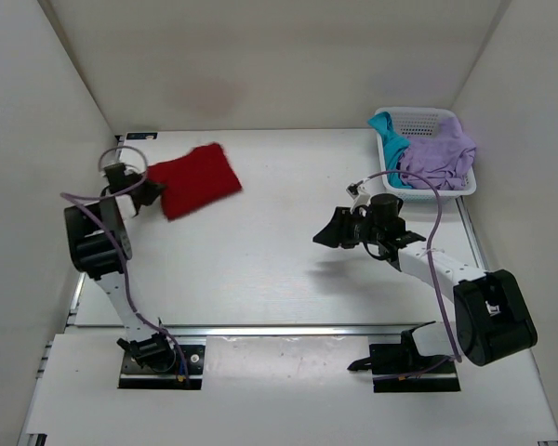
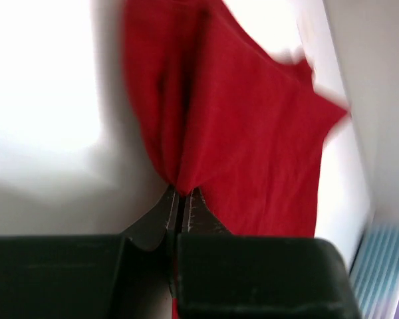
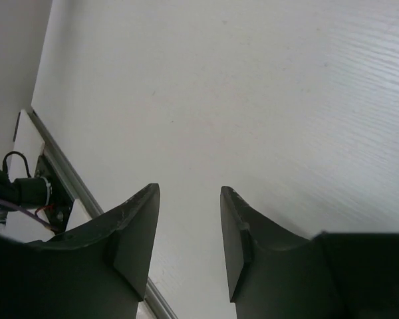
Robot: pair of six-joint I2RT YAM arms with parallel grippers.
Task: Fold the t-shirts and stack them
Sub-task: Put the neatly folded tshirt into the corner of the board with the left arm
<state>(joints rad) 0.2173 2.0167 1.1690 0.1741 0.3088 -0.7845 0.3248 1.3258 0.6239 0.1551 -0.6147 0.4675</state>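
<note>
The deep red t-shirt (image 1: 198,179) lies folded at the far left of the table. My left gripper (image 1: 153,193) is shut on its near left edge; in the left wrist view the jaws (image 2: 183,193) pinch a bunched fold of the red t-shirt (image 2: 253,133). The teal t-shirt (image 1: 390,147) and the lavender t-shirt (image 1: 440,151) lie crumpled in the white basket (image 1: 417,115) at the far right. My right gripper (image 1: 327,232) is open and empty above the bare table, right of centre; it also shows in the right wrist view (image 3: 189,193).
White walls close in the table on the left, back and right. A metal rail (image 1: 298,329) runs along the table's near edge. The left arm's base and cables (image 3: 23,193) show in the right wrist view.
</note>
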